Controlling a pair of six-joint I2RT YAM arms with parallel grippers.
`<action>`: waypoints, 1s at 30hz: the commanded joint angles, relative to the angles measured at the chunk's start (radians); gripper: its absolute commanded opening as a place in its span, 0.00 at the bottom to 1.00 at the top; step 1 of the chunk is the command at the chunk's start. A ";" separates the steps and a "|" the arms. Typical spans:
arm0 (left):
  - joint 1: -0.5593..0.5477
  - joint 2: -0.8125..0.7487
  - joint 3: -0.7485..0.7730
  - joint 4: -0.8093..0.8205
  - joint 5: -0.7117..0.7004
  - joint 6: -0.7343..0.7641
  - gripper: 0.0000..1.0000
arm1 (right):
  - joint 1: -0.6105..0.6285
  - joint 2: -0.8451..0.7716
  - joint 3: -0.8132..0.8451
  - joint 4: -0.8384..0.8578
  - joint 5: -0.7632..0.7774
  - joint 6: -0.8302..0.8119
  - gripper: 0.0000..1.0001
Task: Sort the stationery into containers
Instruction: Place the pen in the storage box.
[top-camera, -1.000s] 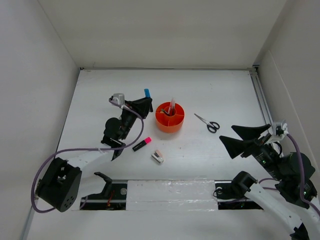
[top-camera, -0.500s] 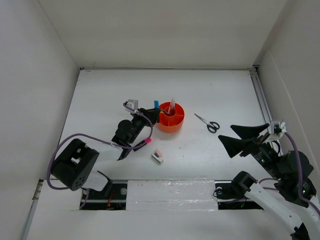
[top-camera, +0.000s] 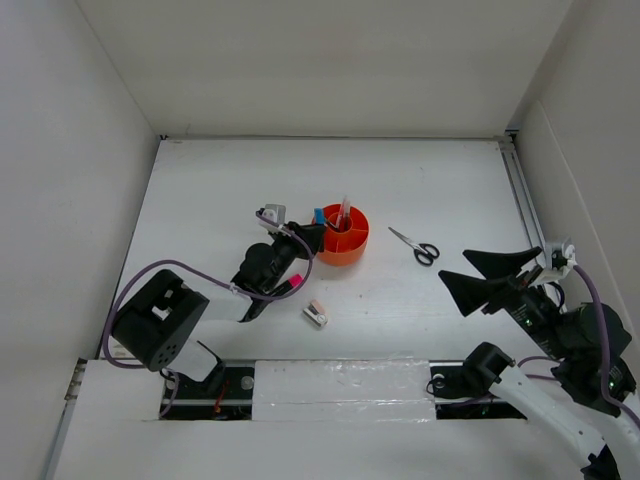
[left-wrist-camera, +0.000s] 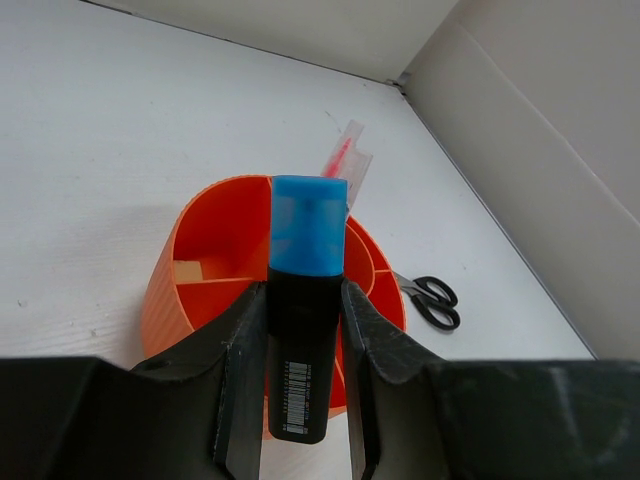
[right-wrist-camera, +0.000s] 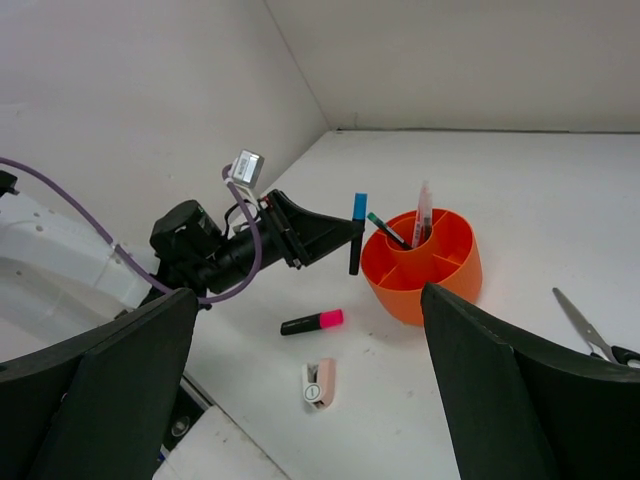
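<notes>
Two grippers: left gripper (left-wrist-camera: 303, 335) clamped blue marker (left-wrist-camera: 308, 215); right gripper (top-camera: 455, 267) gaped wide, empty.
Organiser (top-camera: 352, 252): blue marker hung at its 9 o'clock rim.

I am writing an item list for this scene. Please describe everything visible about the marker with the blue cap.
The blue-capped marker has a black, plastic-looking barrel with a white barcode print and a squarish blue cap, fitted on. It stands about upright, cap up, clamped at the barrel by the left gripper. It hangs just beside the orange organiser, outside its compartments; contact with its wall cannot be judged.
</notes>
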 joint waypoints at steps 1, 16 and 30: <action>-0.002 -0.014 -0.003 0.492 -0.010 0.002 0.00 | 0.006 0.019 0.036 0.005 -0.004 -0.003 0.99; -0.002 -0.077 -0.061 0.607 -0.033 -0.077 0.00 | 0.006 0.056 0.018 0.042 -0.024 -0.003 0.99; -0.002 -0.108 -0.017 0.607 -0.023 -0.087 0.00 | 0.006 0.065 0.018 0.042 -0.024 -0.003 0.99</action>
